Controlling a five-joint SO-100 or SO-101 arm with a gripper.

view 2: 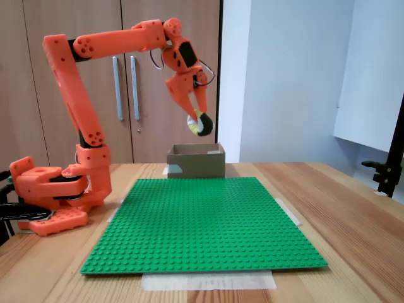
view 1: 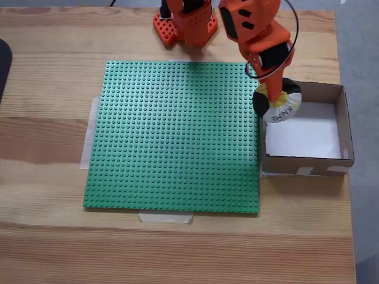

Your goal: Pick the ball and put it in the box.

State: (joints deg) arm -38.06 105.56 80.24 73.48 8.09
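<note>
Orange arm reaches out from its base at the far edge of the wooden table (view 1: 47, 248) in a fixed view from above; in a fixed view from the side the base sits at the left, near end of the table (view 2: 353, 202).

Gripper (view 1: 277, 102) points down, fingers closed around the ball (view 1: 278, 106). Ball shows yellow, black and white patches, with black lettering on the white patch. In the side view the gripper (view 2: 199, 121) holds the ball (view 2: 202, 124) in the air, well clear of the box top, fingers pinching it from above.

Box (view 1: 346, 127): shallow brown cardboard, low walls, white bottom, pale tape at the near corners. It stands on the table just beside the right edge of the green studded baseplate (view 1: 177, 136), touching or nearly touching it. From above, the ball overlaps the box's left wall near its far-left corner, partly over the white bottom. In the side view the box (view 2: 197, 162) stands at the far end of the baseplate (view 2: 202, 221), and the ball hangs above it, roughly over its right half.

Baseplate lies flat, fixed with pale tape (view 1: 166, 218) showing at its near and left edges from above. Wooden cupboard doors (view 2: 120, 76) with metal handles stand behind the arm in the side view. A black stand (view 2: 388, 170) shows at the right edge.
</note>
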